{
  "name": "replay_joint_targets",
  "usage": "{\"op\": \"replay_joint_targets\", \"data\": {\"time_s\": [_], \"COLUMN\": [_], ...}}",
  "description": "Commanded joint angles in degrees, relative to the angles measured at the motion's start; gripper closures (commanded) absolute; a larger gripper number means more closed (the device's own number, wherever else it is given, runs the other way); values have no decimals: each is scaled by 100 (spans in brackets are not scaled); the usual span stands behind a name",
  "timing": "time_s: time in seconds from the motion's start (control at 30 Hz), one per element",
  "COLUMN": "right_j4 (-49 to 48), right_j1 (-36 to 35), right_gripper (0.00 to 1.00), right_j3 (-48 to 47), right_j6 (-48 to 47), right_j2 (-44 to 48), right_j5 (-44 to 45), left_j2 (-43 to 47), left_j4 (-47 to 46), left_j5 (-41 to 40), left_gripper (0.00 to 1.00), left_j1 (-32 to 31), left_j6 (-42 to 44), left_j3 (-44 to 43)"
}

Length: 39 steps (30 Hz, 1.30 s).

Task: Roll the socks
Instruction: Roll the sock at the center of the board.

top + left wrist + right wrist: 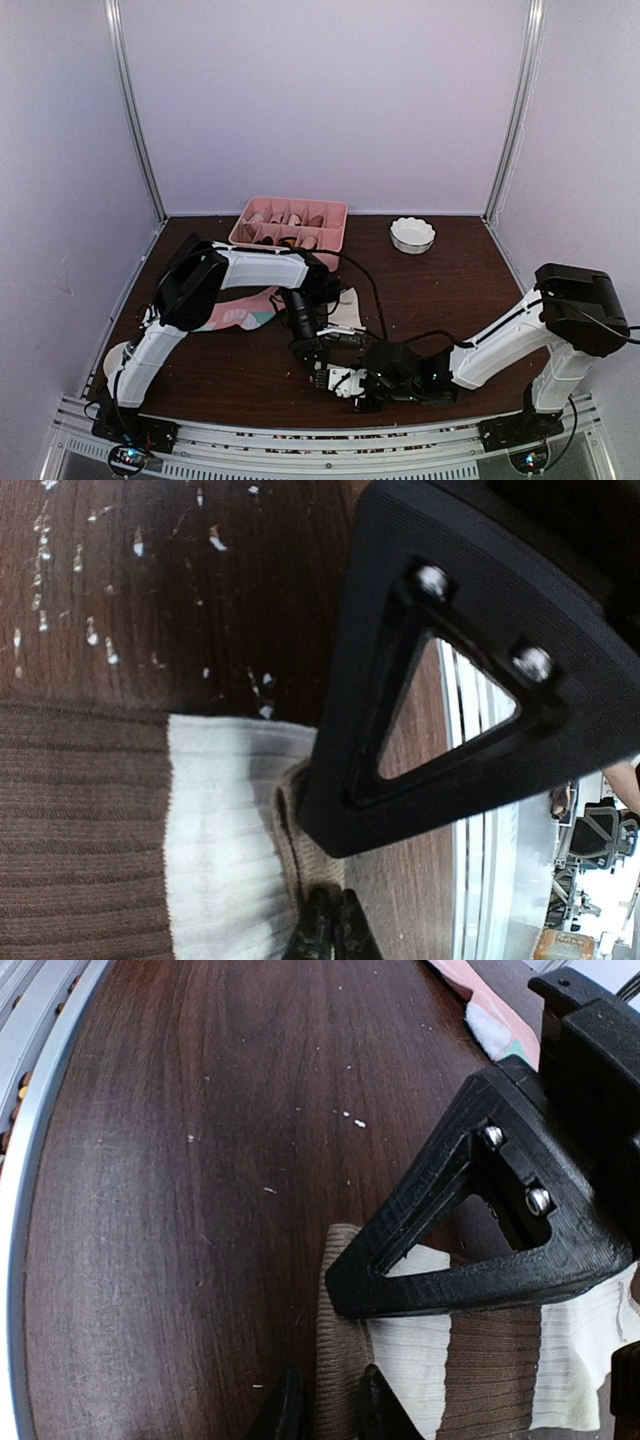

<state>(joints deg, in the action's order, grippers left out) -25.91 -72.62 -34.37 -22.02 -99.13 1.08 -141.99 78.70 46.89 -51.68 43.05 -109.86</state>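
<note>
Socks: cream sock (470, 1360) lying flat on surface (240, 375), pink sock (240, 316) to the left of it. Left fingers (325, 930) pinching its edge; right fingers (325, 1400) closing on its end, gap narrow. Rolling tightly and evenly is advisable.

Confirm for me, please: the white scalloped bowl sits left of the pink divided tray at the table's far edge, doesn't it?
Not quite: the white scalloped bowl sits right of the pink divided tray, not left. Both are at the table's far edge, as the top external view shows.

Both arms reach inward (wrists low); left fingers (325, 925) pinched together, right fingers (375, 1400) slightly parted.
</note>
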Motion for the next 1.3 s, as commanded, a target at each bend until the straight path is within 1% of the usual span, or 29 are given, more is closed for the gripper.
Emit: {"op": "replay_joint_targets", "data": {"time_s": [0.0, 0.13, 0.23, 0.37, 0.43, 0.47, 0.5, 0.57, 0.7, 0.8, 0.87, 0.97, 1.03, 1.17, 1.27], "right_j4": [281, 318, 318, 322, 378, 374, 368, 403, 557, 587, 798, 979, 964, 692, 479], "right_j1": [88, 89, 97, 259, 410, 476, 526, 637, 1062, 1274, 1403, 1659, 1837, 2150, 2303], "right_gripper": [82, 95, 100, 100, 100, 100, 100, 100, 100, 100, 100, 100, 100, 100, 100], "right_j3": [84, 119, 138, 165, 173, 189, 208, 225, 115, 82, -54, -273, -360, -372, -305], "right_j6": [249, 442, 663, 1186, 1501, 1621, 1711, 1912, 2419, 2763, 2982, 3431, 3770, 4495, 4854], "right_j2": [-170, -257, -325, -388, -389, -357, -299, -123, -30, -97, -210, -450, -633, -966, -1146], "right_j5": [-269, -432, -505, -817, -1184, -1374, -1517, -1762, -2367, -2781, -3042, -3435, -3664, -4044, -4260], "left_j2": [-165, -144, 19, 630, 1164, 1432, 1681, 2220, 3077, 3529, 3762, 3777, 3671, 3426, 3302], "left_j4": [58, 1, -268, -933, -1398, -1675, -1970, -2668, -3691, -4414, -4816, -5070, -5160, -5284, -5365], "left_j5": [-269, -301, -386, -596, -837, -960, -1101, -1312, -1455, -1490, -1431, -1325, -1418, -1638, -1770], "left_gripper": [94, 85, 76, 65, 63, 51, 47, 46, 45, 45, 45, 45, 46, 49, 53], "left_j1": [15, 26, 55, 192, 254, 280, 293, 307, 308, 308, 303, 258, 181, -2, -122], "left_j6": [125, 29, -170, -455, -550, -578, -605, -639, -793, -896, -903, -833, -770, -656, -562], "left_j3": [-64, -105, 16, 548, 995, 1243, 1550, 2150, 3213, 3781, 4095, 4269, 4268, 4181, 4132]}}
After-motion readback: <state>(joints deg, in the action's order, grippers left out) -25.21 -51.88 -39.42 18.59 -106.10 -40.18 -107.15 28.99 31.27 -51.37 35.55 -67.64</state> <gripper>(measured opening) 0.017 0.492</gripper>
